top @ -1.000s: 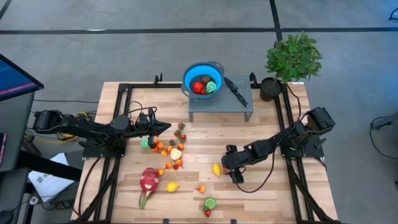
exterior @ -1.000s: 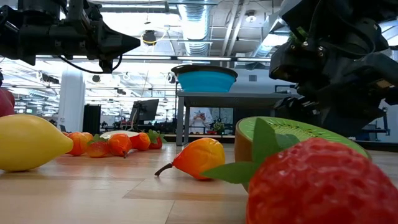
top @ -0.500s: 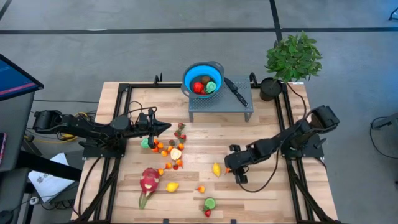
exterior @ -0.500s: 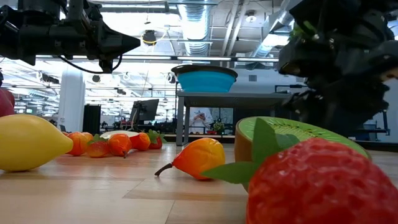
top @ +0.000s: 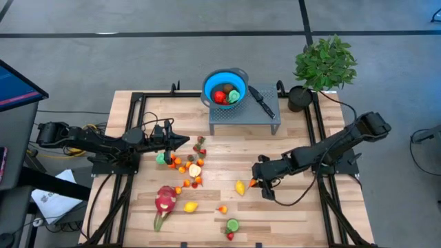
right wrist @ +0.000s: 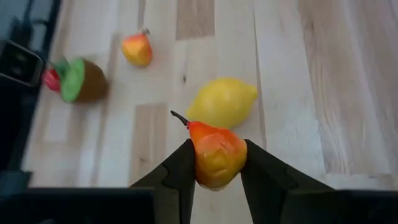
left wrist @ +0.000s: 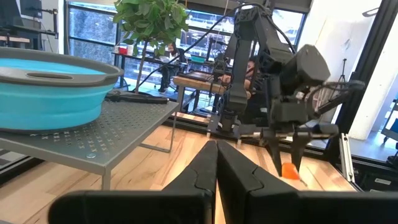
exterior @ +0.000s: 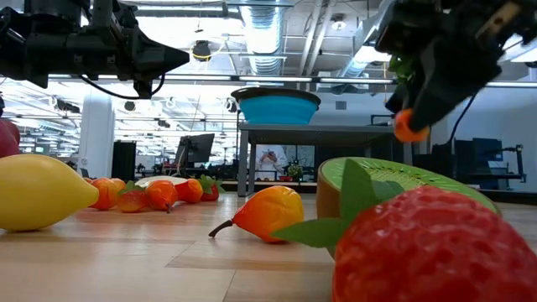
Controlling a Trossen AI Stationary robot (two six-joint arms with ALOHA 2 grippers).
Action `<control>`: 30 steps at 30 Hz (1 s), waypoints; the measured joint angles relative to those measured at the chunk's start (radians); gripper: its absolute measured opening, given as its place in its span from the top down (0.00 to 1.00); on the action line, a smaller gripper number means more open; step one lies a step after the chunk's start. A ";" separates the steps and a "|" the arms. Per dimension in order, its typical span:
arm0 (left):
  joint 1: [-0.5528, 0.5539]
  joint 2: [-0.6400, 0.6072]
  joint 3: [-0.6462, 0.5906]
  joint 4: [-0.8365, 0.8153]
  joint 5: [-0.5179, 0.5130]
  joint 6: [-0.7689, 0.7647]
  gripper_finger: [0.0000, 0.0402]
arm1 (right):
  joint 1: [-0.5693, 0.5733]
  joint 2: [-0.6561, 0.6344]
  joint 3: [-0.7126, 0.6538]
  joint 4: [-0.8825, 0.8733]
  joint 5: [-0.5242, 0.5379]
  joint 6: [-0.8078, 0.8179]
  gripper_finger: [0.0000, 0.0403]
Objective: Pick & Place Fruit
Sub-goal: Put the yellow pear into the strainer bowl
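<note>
Fruit (top: pixel 227 96), red, green and brown, lay in the blue bowl (top: pixel 209 80) on the grey perforated stand (top: pixel 242 120), beside the black-handled knife (top: pixel 261 100). Clamped between the fingers of the right pincer (right wrist: pixel 214 163), lifted off the wooden surface (top: pixel 296 207): a small orange pear-shaped fruit (right wrist: pixel 215 153), above a yellow lemon (right wrist: pixel 222 102). Left pincer (left wrist: pixel 216 163) shut on nothing, held over the loose scatter of small fruits (top: pixel 186 163), with the pink dragon fruit (top: pixel 165 200) lying nearer the front edge.
</note>
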 joint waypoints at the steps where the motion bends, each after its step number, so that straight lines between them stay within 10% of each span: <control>1: 0.000 0.000 0.000 0.000 0.000 0.000 1.00 | -0.003 -0.012 0.000 0.000 0.000 0.011 0.75; 30: 0.000 0.000 0.000 0.000 0.000 0.000 1.00 | -0.242 -0.138 0.001 0.524 0.189 -0.178 0.75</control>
